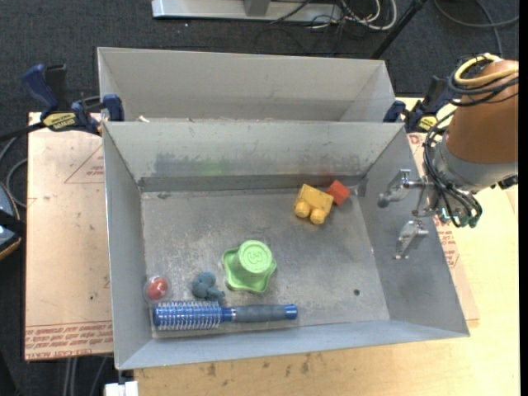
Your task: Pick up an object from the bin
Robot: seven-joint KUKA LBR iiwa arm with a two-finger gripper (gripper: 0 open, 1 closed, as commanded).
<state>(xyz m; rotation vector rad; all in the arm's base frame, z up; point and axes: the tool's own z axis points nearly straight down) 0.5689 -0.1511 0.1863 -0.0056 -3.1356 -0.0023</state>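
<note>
**Robot arm hovering at the right side of a grey bin, jaws released**

Standing by the bin and looking down, I am seeing the orange-covered arm [483, 122] reaching in from the right. Its metal jaws are hanging over the sloping right wall of the grey metal bin [247, 143], spread apart and released, well clear of the bin's flat floor.

The things nearest the jaws are lying toward the back of the floor, to the left of them. A yellow toy block [313, 203] is sitting there, and a small red block [338, 192] is resting just beside it, close to the back wall.

The other things are lying well apart from the jaws, toward the front left. A green cup [249, 266] is sitting near the middle of the floor. A small blue-grey lump [206, 286] is lying just to its left, and a little red ball [156, 287] is resting farther left. A blue hairbrush [223, 313] is stretching along the front wall below them.
</note>
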